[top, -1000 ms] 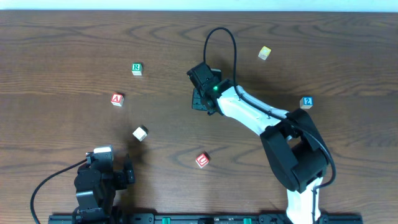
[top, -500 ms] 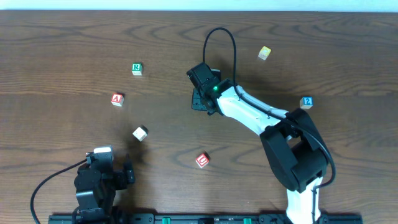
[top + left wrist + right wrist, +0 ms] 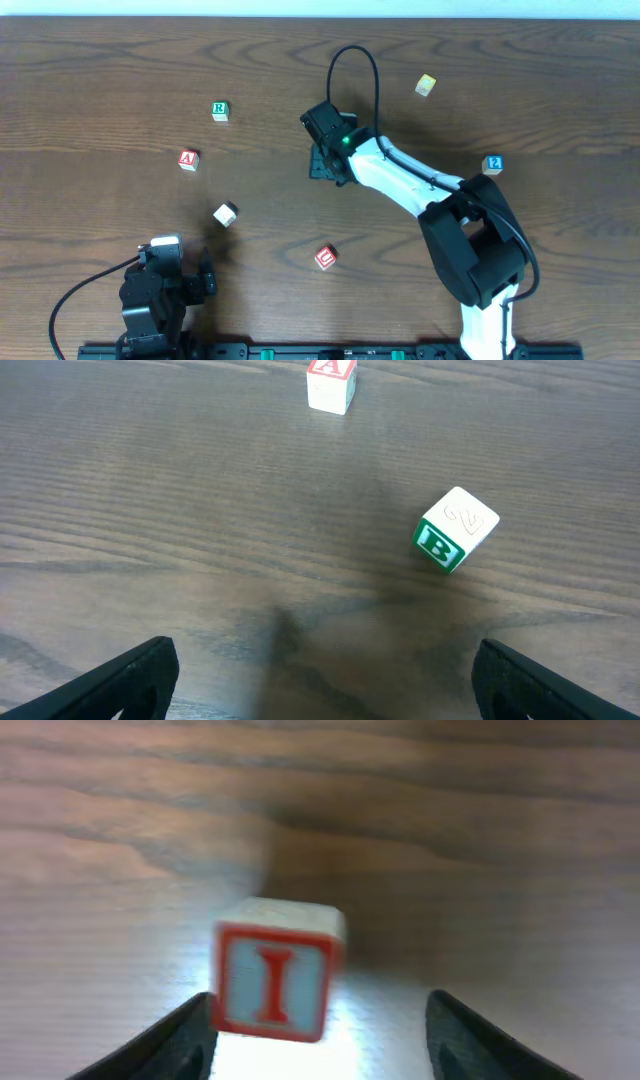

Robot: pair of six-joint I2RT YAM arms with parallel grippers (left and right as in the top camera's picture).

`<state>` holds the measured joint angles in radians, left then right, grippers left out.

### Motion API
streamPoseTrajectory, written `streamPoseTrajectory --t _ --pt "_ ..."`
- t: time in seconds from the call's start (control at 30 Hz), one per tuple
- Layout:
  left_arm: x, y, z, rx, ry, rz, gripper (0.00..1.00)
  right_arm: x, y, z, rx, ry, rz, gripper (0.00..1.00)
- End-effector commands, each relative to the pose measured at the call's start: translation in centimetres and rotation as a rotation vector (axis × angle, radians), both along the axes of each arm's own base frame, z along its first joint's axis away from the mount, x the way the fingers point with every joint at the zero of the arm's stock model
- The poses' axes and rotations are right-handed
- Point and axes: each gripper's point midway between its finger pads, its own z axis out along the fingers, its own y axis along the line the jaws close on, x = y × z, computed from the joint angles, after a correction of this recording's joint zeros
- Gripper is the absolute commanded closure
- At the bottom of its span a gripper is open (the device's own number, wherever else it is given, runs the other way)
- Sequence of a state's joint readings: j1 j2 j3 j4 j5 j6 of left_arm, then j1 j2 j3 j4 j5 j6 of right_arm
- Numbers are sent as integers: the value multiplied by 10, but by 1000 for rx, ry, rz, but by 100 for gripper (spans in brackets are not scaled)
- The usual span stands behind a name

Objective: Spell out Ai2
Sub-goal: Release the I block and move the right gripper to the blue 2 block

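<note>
Checking right gripper (image 3: 320,1032) first: parted wider than the red "I" cube (image 3: 275,982), with a clear gap on the picture's right side. Other finger (image 3: 190,1038) at or just beside the cube's lower corner; can't tell contact, too blurred. Reading that as no grip, with the cube resting on the wooden table (image 3: 480,840), letter face upright toward the wrist camera.

Hidden under the gripper head in the overhead view, near table centre, so placing the "I" by the wrist view only.

Left gripper (image 3: 325,685): spread wide, nothing between the tips, sitting at the near left edge.

Locating the rest: red "A" cube (image 3: 188,159) well left of the right gripper and roughly level with it. Blue "2" cube (image 3: 492,164) well right, also roughly level, just beside the right arm's elbow. Puts the "I" between the two on one rough row, both well apart from it.

Judging the next move: no long axis on a cube, so down to reach only. "A" nearer the left arm, ahead in its wrist view, with the green "B" cube (image 3: 455,530) off to the right. "2" nearer the right arm. Suggest left for "A", right for "2", closing both in on the "I".

Ignoring red "U" cube (image 3: 325,257), green "R" cube (image 3: 220,110), yellowish cube (image 3: 426,85).
</note>
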<state>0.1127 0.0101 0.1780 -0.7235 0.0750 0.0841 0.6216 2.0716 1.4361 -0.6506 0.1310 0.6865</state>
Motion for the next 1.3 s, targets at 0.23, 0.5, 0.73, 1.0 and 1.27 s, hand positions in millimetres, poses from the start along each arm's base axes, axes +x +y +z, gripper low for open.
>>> streamPoseTrajectory --t 0.23,0.5,0.73,1.0,1.27 --pt "-2 1 -8 11 21 -1 5 45 -10 143 -39 -91 29 25" --pt "-2 1 -8 11 21 -1 5 29 -144 309 -154 -259 -152 1" --pt "-2 1 -8 11 22 -1 5 9 -251 303 -134 -113 -146 5" --pt "-2 1 -8 11 22 -1 5 3 -301 215 -115 117 -193 8" --pt "-2 1 -8 11 21 -1 5 -3 -312 115 -154 234 -140 13"
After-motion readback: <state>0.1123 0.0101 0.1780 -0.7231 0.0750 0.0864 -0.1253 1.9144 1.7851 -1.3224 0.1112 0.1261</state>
